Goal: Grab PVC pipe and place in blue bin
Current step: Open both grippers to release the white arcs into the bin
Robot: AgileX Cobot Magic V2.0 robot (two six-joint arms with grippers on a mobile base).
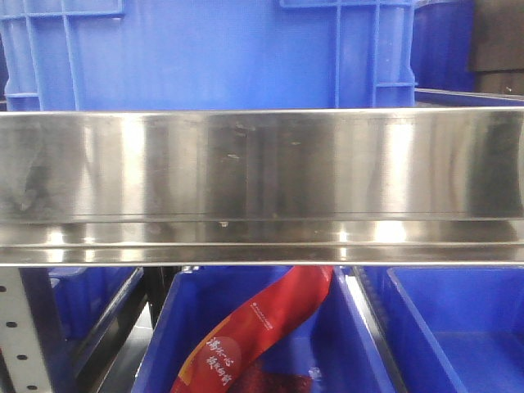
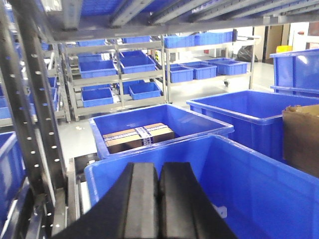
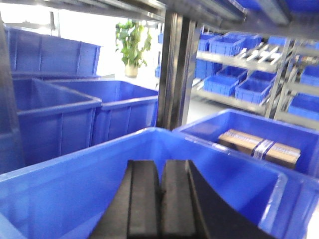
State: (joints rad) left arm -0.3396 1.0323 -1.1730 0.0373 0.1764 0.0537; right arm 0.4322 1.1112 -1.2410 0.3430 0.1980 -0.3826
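Observation:
The PVC pipe is out of view in every frame. My left gripper (image 2: pixel 158 172) is shut with nothing between its black pads, hanging over the near wall of a blue bin (image 2: pixel 259 174). My right gripper (image 3: pixel 160 169) is shut and empty too, poised above the same blue bin (image 3: pixel 65 184). In the front view neither gripper shows; a wide steel shelf beam (image 1: pixel 262 184) fills the middle, with a blue bin (image 1: pixel 205 49) above it and a lower blue bin (image 1: pixel 344 344) holding a red packet (image 1: pixel 262 327).
A perforated steel upright (image 2: pixel 30 104) stands left of the left gripper, and a dark shelf post (image 3: pixel 174 69) stands behind the right one. Neighbouring bins hold cardboard boxes (image 2: pixel 138 137) (image 3: pixel 259 147). A brown box (image 2: pixel 301 139) sits at right. Racks of blue bins (image 2: pixel 134 64) line the far wall.

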